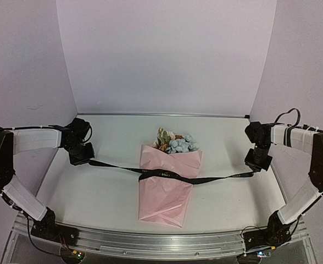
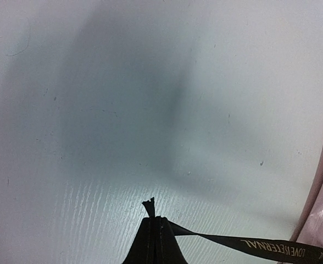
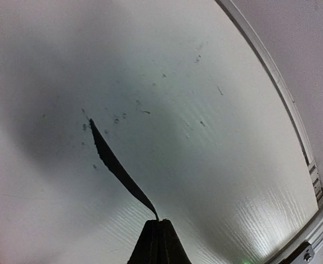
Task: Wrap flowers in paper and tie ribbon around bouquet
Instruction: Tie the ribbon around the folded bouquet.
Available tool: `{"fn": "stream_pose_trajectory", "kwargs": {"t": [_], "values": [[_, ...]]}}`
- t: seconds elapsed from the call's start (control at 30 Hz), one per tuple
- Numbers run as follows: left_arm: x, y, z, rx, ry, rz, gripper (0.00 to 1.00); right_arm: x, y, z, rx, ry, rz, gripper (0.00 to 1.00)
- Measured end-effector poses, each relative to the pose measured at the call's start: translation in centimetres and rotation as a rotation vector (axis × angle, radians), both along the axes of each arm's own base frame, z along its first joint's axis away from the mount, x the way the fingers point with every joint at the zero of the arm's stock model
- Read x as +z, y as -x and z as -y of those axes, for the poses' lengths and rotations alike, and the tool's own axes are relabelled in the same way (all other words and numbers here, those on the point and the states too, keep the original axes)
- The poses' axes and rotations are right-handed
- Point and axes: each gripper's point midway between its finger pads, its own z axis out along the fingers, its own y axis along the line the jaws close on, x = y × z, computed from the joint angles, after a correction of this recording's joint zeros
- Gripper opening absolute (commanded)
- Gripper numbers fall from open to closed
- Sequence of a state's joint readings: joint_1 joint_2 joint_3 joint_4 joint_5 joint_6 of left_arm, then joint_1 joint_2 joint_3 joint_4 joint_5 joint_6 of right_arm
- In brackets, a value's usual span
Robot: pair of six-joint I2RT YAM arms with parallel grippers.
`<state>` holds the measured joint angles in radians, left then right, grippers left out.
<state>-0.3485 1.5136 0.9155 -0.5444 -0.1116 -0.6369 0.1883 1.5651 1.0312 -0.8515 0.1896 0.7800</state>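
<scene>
We hold both ends of the long narrow black satin ribbon with its pale lettering. The left gripper is pinched tight on one end and the right gripper on the other. The strand runs left to right between them, straight across the bouquet, a creased pale pink paper cone lying on the white table. Its long axis runs near to far, with blue, cream and orange blooms at the far end. It sits midway between our hands, neither arm nearer. Over the paper the ribbon seems to cross itself – whether that is a knot we cannot tell – so the next pull, we judge, goes outward along the ribbon's line.
</scene>
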Motion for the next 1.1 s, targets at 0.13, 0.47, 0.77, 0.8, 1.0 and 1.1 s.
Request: {"fn": "stream_pose_trajectory", "kwargs": {"t": [0.13, 0.47, 0.77, 0.8, 1.0, 1.1], "values": [[0.2, 0.0, -0.5, 0.012, -0.022, 0.012, 0.00, -0.7, 1.4, 1.0, -0.017, 0.007, -0.037, 0.00], [-2.1, 1.8, -2.0, 0.093, -0.057, -0.033, 0.09, -2.5, 2.7, 0.4, -0.012, -0.032, -0.105, 0.02], [-3.1, 2.3, -2.2, 0.151, -0.031, -0.032, 0.55, -3.7, 3.2, -1.1, -0.009, -0.119, -0.158, 0.37], [-3.0, 2.3, -2.3, 0.157, -0.029, -0.026, 0.62, -3.7, 3.2, -1.3, -0.003, -0.126, -0.161, 0.42], [-0.7, 1.8, -2.3, 0.132, -0.023, 0.046, 0.80, -3.2, 3.4, -1.9, 0.034, -0.160, -0.183, 0.72], [1.3, 1.2, -1.4, 0.048, 0.001, 0.097, 0.82, -2.3, 3.0, -2.8, 0.077, -0.208, -0.171, 0.78]]}}
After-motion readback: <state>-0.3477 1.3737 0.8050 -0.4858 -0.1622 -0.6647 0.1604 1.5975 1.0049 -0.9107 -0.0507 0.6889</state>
